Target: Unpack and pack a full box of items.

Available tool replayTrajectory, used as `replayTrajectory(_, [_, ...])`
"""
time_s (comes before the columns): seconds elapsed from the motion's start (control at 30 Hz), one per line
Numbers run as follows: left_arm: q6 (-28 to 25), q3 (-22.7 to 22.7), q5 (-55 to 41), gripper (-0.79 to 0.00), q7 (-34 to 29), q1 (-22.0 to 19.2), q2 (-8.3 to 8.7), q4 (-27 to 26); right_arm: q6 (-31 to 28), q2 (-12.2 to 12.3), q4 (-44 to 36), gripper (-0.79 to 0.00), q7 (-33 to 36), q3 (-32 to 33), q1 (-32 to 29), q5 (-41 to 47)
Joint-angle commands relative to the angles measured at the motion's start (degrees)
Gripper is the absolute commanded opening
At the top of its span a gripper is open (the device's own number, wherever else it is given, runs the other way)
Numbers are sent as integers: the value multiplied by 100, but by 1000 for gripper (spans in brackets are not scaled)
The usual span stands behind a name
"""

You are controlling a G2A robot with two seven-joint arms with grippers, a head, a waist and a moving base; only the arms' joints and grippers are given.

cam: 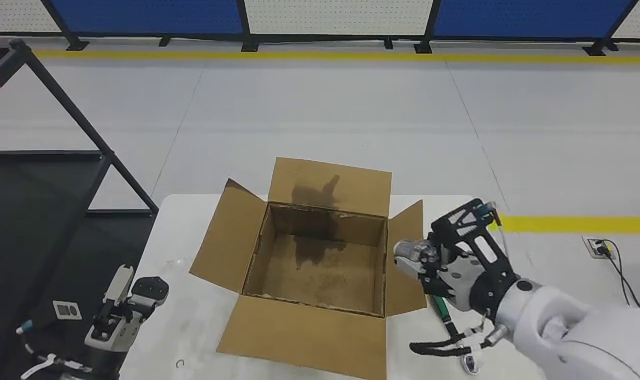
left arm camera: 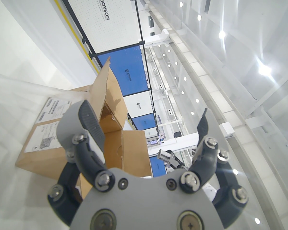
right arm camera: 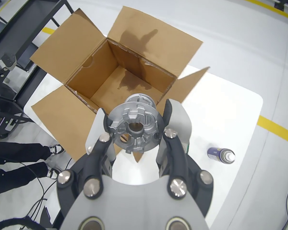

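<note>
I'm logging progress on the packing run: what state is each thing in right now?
cardboard box: open, all four flaps spread, nothing visible inside.
metal part: held off the table, beside the box's right flap.
right gripper: shut on the metal part.
left gripper: open, holding nothing.
spray can: standing upright on the table, apart from the box.

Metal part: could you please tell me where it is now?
The metal part is clamped in the right claw, beside the box's right flap in the top view.
</note>
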Motion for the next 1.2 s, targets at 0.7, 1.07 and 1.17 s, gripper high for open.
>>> replayTrajectory(0.7, [0, 0, 0, 0, 0, 0, 0, 0, 1308, -809, 3072, -785, -611, -3753, 2874, -287])
replayTrajectory(1.07, [0, 0, 0, 0, 0, 0, 0, 0, 1151, -837, 3352, -785, -792, -3761, 2788, -74])
replayTrajectory(1.17, [0, 0, 0, 0, 0, 0, 0, 0, 959, -1015, 4101, -785, -1051, -3969, 3028, 457])
